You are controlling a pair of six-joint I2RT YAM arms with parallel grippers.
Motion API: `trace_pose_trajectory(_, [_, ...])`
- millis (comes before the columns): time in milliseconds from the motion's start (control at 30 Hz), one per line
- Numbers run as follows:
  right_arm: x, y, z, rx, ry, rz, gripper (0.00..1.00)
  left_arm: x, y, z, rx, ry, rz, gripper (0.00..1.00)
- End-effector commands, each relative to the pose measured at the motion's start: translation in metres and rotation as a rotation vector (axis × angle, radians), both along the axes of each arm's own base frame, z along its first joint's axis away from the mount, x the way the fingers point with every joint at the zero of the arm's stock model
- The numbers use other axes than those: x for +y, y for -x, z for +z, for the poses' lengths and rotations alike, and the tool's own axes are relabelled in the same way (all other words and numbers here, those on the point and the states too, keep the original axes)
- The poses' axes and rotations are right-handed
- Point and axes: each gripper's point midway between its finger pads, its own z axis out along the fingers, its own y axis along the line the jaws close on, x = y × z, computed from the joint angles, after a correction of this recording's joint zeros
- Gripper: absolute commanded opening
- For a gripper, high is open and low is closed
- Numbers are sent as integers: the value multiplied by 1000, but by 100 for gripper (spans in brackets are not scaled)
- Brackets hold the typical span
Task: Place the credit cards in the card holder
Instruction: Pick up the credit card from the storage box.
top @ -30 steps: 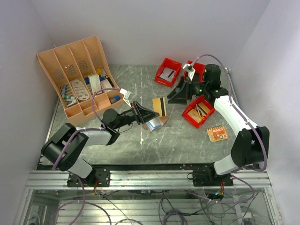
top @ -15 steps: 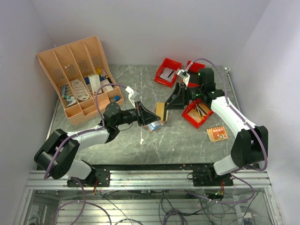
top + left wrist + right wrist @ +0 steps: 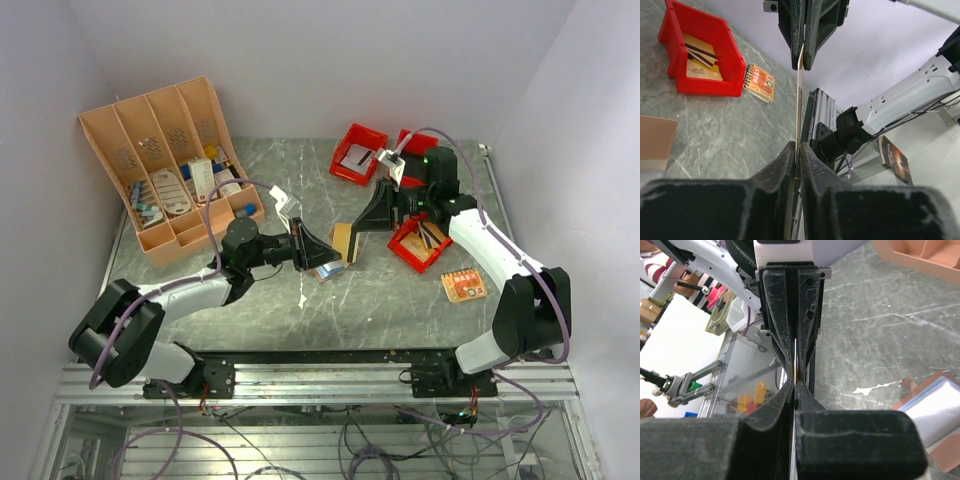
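A tan credit card (image 3: 343,240) with a black stripe stands on edge above the table's middle, between both grippers. My right gripper (image 3: 354,229) is shut on its far end; the right wrist view shows the thin card (image 3: 796,354) pinched at my right gripper (image 3: 795,382). My left gripper (image 3: 336,254) is at the near end, and in the left wrist view the card (image 3: 799,90) runs from my left gripper (image 3: 796,146), whose jaws stand slightly apart around it. The brown card holder (image 3: 323,270) lies open below, a silvery-blue card in it (image 3: 935,410).
The orange slotted organiser rack (image 3: 165,170) fills the back left. Red bins (image 3: 358,153) (image 3: 424,240) sit at the back and right, one holding cards (image 3: 700,55). A small orange notebook (image 3: 464,285) lies near the right arm.
Both grippers came together over the table's middle. The right gripper shut on the card held by the left, and the left jaws have loosened.
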Motion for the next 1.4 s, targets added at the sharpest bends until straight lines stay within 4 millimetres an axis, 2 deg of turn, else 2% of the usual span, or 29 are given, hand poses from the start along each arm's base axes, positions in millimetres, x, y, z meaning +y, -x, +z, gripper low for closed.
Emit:
trace_pose_trajectory(0, [-2, 4, 5, -15, -26, 12, 0, 10, -12, 12, -29, 6, 89, 32])
trace_pose_trajectory(100, [-10, -15, -9, -36, 18, -74, 0, 32, -21, -2, 35, 3, 226, 45])
trace_pose_trajectory(133, [-12, -23, -20, -62, 62, -116, 0, 39, -24, -1, 45, 12, 271, 46])
trace_pose_trajectory(167, [-15, -33, -30, -131, 115, -147, 0, 47, -23, -10, 79, 8, 313, 47])
trace_pose_trajectory(233, [-21, -38, -51, -123, 181, -175, 0, 61, -23, -16, 162, 41, 402, 48])
trace_pose_trajectory(300, [-24, -40, -61, -107, 170, -184, 0, 74, -20, -35, 298, 76, 477, 42])
trace_pose_trajectory(400, [-28, -41, -71, -106, 167, -200, 0, 85, -14, -50, 416, 133, 562, 27])
trace_pose_trajectory(500, [-36, -45, -74, -124, 188, -214, 0, 77, -6, -65, 459, 60, 632, 18])
trace_pose_trajectory(600, [-39, -45, -77, -114, 186, -215, 0, 74, -13, -80, 487, -7, 704, 7])
trace_pose_trajectory(700, [-40, -44, -80, -103, 181, -216, 0, 62, -23, -88, 497, -27, 707, 7])
trace_pose_trajectory(867, [-42, -45, -82, -92, 178, -220, 0, 39, -37, -113, 506, -112, 725, 7])
trace_pose_trajectory(933, [-43, -45, -83, -87, 179, -219, 0, 32, -40, -116, 506, -115, 733, 7])
trace_pose_trajectory(1367, [-43, -45, -86, -81, 184, -212, 0, 24, -52, -159, 532, -230, 808, 7])
